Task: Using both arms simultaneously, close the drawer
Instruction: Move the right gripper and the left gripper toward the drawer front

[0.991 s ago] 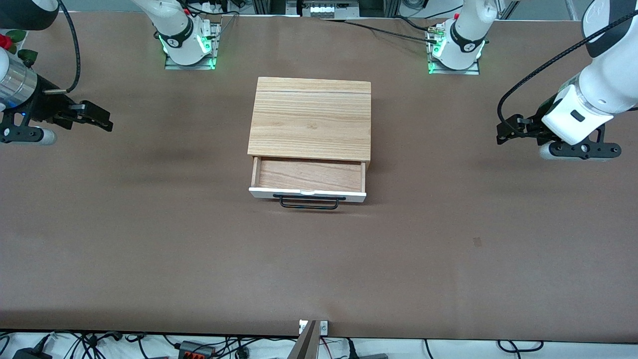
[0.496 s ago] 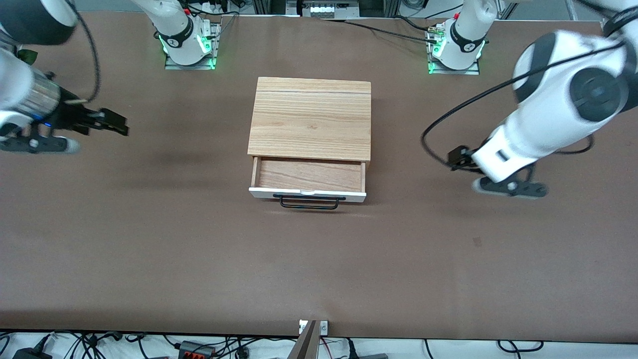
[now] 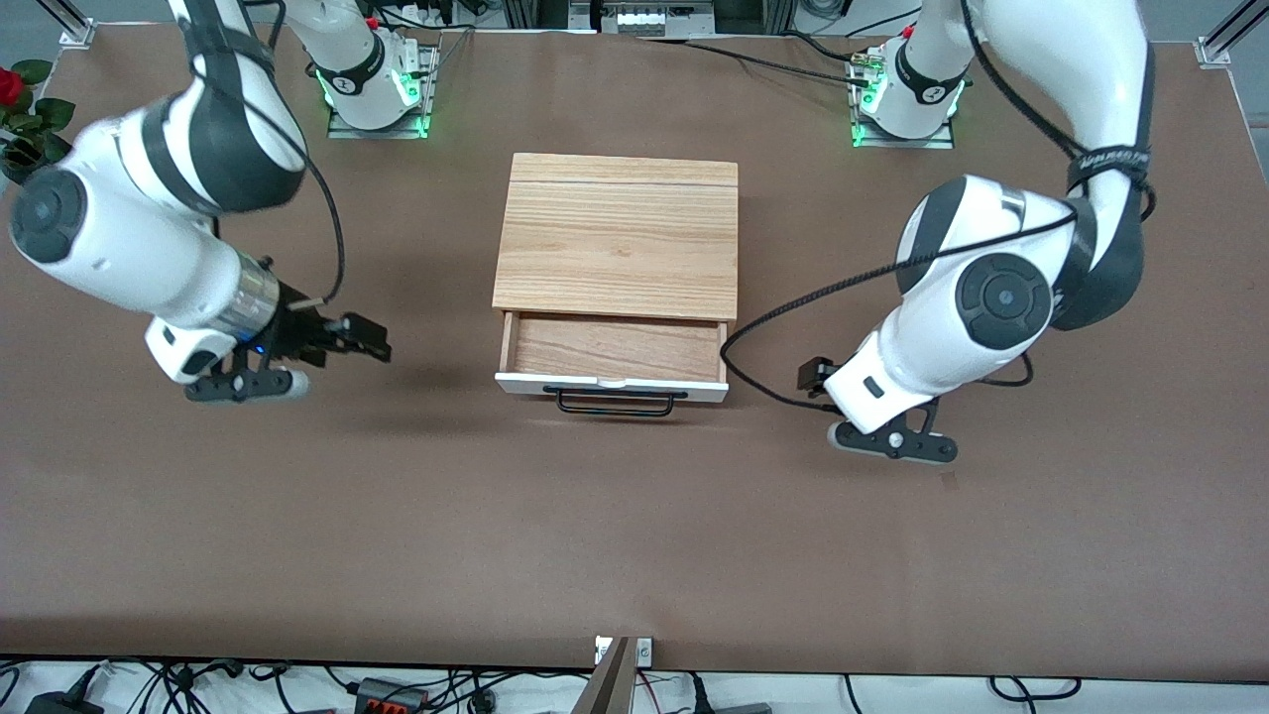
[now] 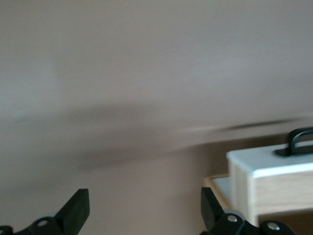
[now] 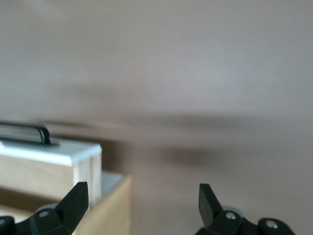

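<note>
Two arms have swung in hard over the last second. They were parked out at the table ends, well away from the light-oak box (image 3: 617, 234), and now both hang level with the pulled-out drawer (image 3: 613, 362), one at each end of it.

That drawer sits out of the box on the side facing the front camera, tray floor showing, white front panel (image 3: 612, 388) and black wire handle (image 3: 615, 402) nearest the camera. It looks like it hasn't moved at all, so nothing's been closed yet; I'd say this is just the approach.

Left gripper (image 4: 142, 208) is over bare table just off the drawer's end toward the left arm's side. Its fingers (image 4: 78, 208) are spread wide with nothing between them. In its wrist view the drawer's corner and a bit of the handle sit right by one finger.

Right gripper (image 5: 142, 201) mirrors that off the drawer's other end, jaws also wide apart and empty, with the panel's corner close to one finger.

Room-wise, the brown table (image 3: 634, 535) in front of the panel is open. Neither gripper touches the drawer. My guess is both still need to come around in front of the panel to push evenly, and the panel's corners are what to watch.
</note>
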Controlling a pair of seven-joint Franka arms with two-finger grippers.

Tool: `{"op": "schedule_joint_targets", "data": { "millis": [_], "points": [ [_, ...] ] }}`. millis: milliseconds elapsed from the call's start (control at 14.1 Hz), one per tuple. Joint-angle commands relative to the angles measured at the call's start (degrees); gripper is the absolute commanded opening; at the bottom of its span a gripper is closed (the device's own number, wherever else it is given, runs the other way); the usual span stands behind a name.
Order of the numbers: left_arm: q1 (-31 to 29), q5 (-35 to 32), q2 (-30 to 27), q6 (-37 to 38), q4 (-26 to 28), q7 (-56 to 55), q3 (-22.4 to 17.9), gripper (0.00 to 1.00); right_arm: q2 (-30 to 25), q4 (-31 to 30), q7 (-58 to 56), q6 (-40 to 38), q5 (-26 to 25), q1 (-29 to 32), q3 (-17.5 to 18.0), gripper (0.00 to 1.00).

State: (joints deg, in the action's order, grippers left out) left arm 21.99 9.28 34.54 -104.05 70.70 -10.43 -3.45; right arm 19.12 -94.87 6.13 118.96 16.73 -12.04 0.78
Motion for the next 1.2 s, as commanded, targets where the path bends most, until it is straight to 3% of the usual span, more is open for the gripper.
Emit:
{"op": "schedule_joint_targets", "data": {
  "millis": [0, 354, 637, 1133],
  "points": [
    [0.76, 4.08, 5.18, -5.69, -3.46, -0.47, -0.06, 1.00, 5.39, 1.97, 0.02, 6.70, 6.01, -2.80, -0.25, 1.00],
    [3.14, 4.70, 9.23, -13.37, -2.85, -0.38, 0.02, 1.00, 12.26, 5.66, -0.07, 13.04, 7.79, -7.29, -0.25, 1.00],
    [4.81, 10.57, 8.88, -12.15, -1.02, -1.17, 0.02, 1.00, 14.01, 5.66, 0.02, 15.77, 7.88, -9.92, -0.25, 1.00],
    [5.78, 11.03, 8.79, -5.56, -0.30, -0.47, 0.11, 1.00, 14.98, 4.78, -0.33, 16.13, 7.79, -13.36, -0.25, 1.00]
  ]
}}
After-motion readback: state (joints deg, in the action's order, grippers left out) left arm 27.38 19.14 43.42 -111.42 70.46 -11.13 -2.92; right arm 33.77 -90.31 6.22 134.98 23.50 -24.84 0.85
